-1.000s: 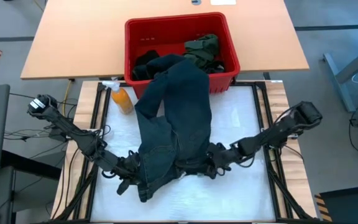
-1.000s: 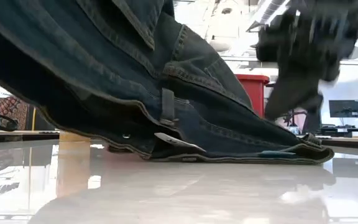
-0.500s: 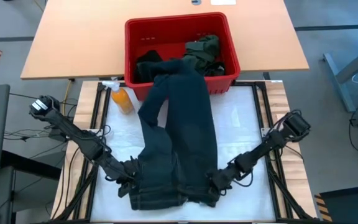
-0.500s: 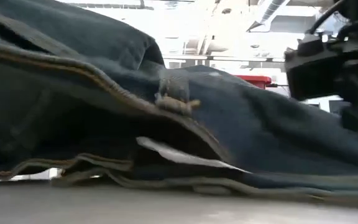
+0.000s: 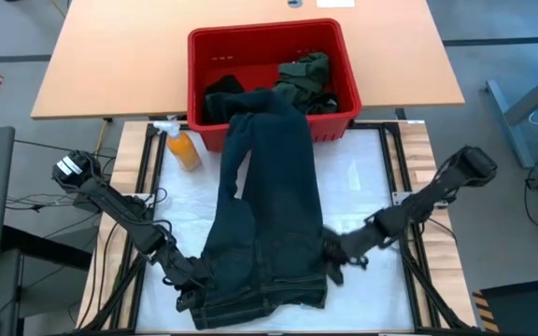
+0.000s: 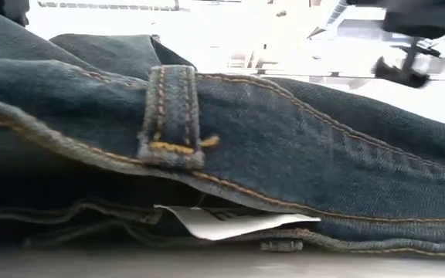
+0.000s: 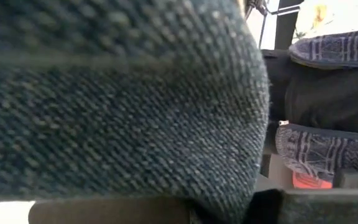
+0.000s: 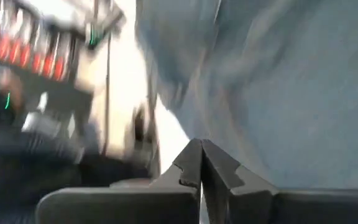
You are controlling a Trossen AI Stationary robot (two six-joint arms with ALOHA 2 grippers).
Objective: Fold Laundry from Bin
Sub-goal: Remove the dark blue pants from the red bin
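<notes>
One pair of dark blue denim jeans (image 5: pixel 267 224) lies stretched down the white-covered table (image 5: pixel 367 187), its waistband at the near edge and its legs running back up over the front rim of the single bright red rectangular plastic bin (image 5: pixel 271 75). The leg ends hang inside the bin, which sits at the table's far edge against a tan wooden desk (image 5: pixel 110 56). Two more garments stay in the bin: one black piece (image 5: pixel 220 96) on its left side and one dark olive-green piece (image 5: pixel 308 77) bunched at its right. One orange spray bottle (image 5: pixel 182 147) stands just beside the bin's front left corner, near the jeans.

In the low view the waistband fills the picture, with one belt loop (image 6: pixel 170 116) stitched in tan thread and one white paper label (image 6: pixel 234 222) poking out beneath.

Two dark arms reach in. The left gripper (image 5: pixel 191 289) is clamped on the waistband's left corner, denim filling its wrist view. The right gripper (image 5: pixel 332 254) sits just beside the jeans' right edge, its two fingers (image 8: pixel 219 171) pressed together with nothing between them.
</notes>
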